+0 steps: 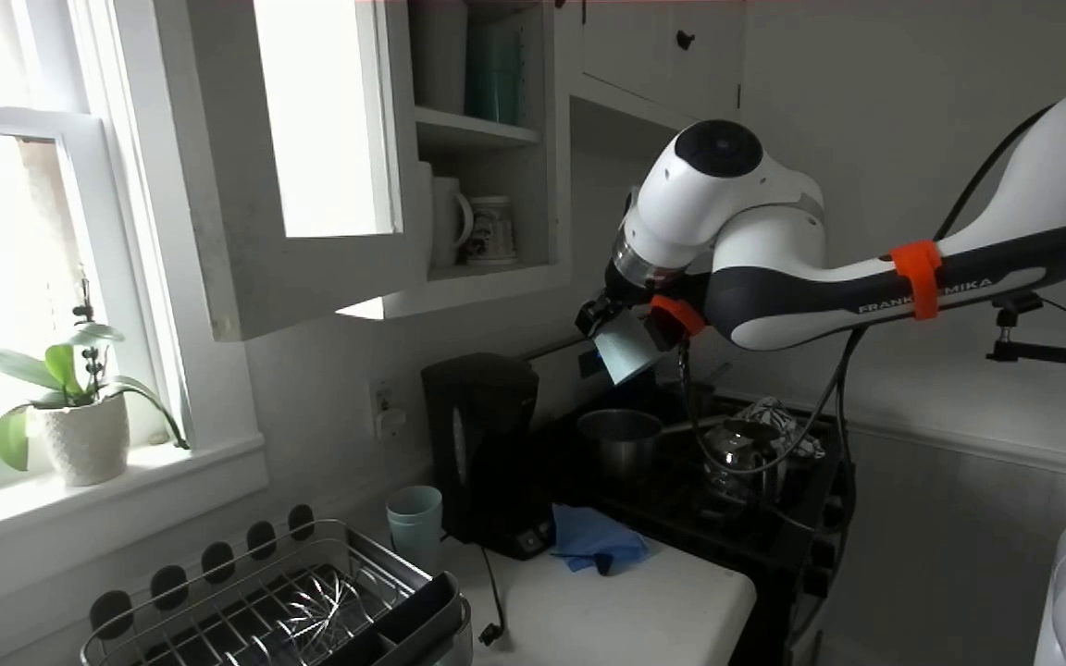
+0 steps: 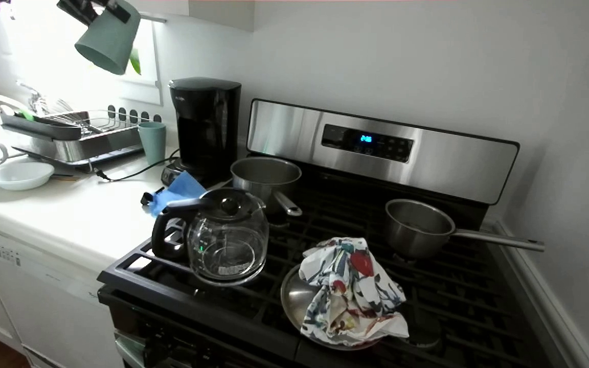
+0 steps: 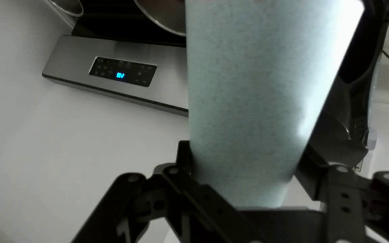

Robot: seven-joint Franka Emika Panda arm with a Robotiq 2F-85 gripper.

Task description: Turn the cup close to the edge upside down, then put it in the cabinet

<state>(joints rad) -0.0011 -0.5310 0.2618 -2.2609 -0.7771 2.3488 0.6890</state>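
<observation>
In an exterior view you can see into the white wall cabinet [image 1: 505,283]: its tall flat door [image 1: 329,277] stands open, and a pale mug [image 1: 446,222] and a patterned stein [image 1: 491,231] sit on the lower shelf. An exterior view gives you the stovetop in detail, with a glass carafe [image 2: 228,245] and a floral cloth [image 2: 350,286] draped over a steel pan [image 2: 298,297]. The wrist view sets the stove's control panel [image 3: 123,72] just beside the light teal cup [image 3: 258,101], with plain wall filling the rest of that side.

The front rim [image 2: 34,235] of the countertop runs up to the stove. You have a bare patch of countertop [image 1: 607,615] between that rim and the blue cloth [image 1: 598,536]. A stretch of wall shows between your wrist and the cabinet's frame; the smaller cabinet with dark knobs [image 1: 644,46] overhangs there, and the black coffee maker [image 1: 482,435] stands lower down. How these line up in depth, you cannot tell.

Your gripper [image 3: 245,165] is clamped around the cup, its black fingers [image 3: 184,157] on either side near the narrow end. The wide end points away from the palm; whether the base touches the palm, you cannot tell. In both exterior views the cup is in the air, tilted, wide end slanting downward, outside the cabinet.
</observation>
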